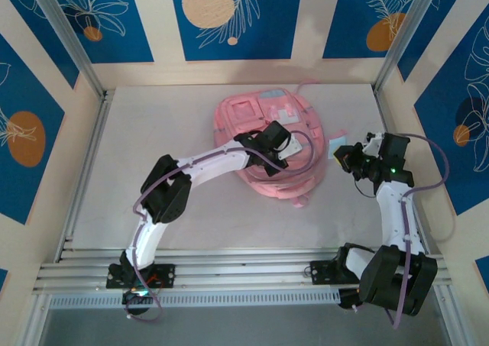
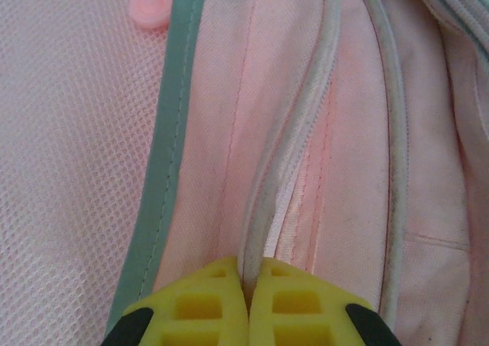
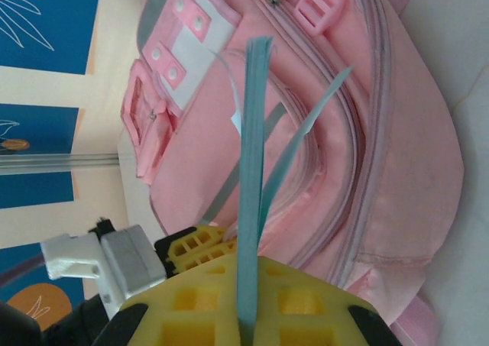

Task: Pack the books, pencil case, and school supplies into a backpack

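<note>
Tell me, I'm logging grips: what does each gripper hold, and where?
The left gripper pinches the backpack by its zipper edge; right gripper clamps the light-blue square by one edge.

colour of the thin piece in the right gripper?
Light blue. The thin piece is pinched edge-on in the right gripper; clearest in the right wrist view.

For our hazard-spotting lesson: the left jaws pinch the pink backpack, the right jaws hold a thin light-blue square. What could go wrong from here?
1. The left jaws are shut on only a narrow seam ridge of the backpack; a pull might slip off or drag the bag.
2. The right jaws hold the light-blue square by one edge, a loose layer splaying; it could bend against the bag or slide free.
</note>
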